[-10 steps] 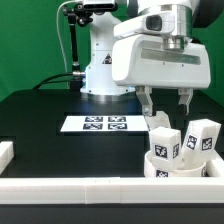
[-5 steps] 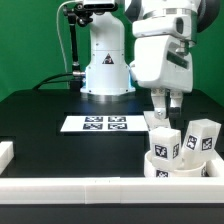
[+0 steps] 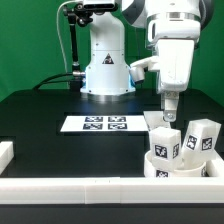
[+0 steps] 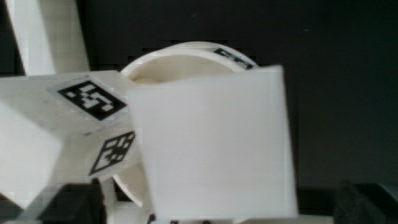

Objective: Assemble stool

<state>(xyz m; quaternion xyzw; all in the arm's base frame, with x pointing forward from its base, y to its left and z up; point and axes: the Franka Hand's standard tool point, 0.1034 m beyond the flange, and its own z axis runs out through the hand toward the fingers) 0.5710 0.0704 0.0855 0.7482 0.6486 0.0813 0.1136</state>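
The round white seat [image 3: 183,167] lies at the exterior view's lower right with white tagged legs [image 3: 166,146] [image 3: 203,137] standing on it. A further white leg [image 3: 154,121] stands just behind them. My gripper [image 3: 167,110] hangs directly above this cluster, turned edge-on to the exterior camera. In the wrist view a plain white leg face [image 4: 214,130] fills the middle, with the seat's curved rim [image 4: 178,58] behind it and a tagged leg [image 4: 80,110] beside it. The gripper [image 4: 217,205] is open, its dark fingertips [image 4: 71,205] on either side of the leg and apart from it.
The marker board [image 3: 105,124] lies flat on the black table in the middle. White border rails run along the front [image 3: 90,190] and the exterior view's left edge [image 3: 8,152]. The robot's white base [image 3: 106,70] stands at the back.
The wrist has turned about an eighth of a turn, so the gripper now shows edge-on, and it has shifted slightly to the exterior view's right over the legs. The jaws stayed open.
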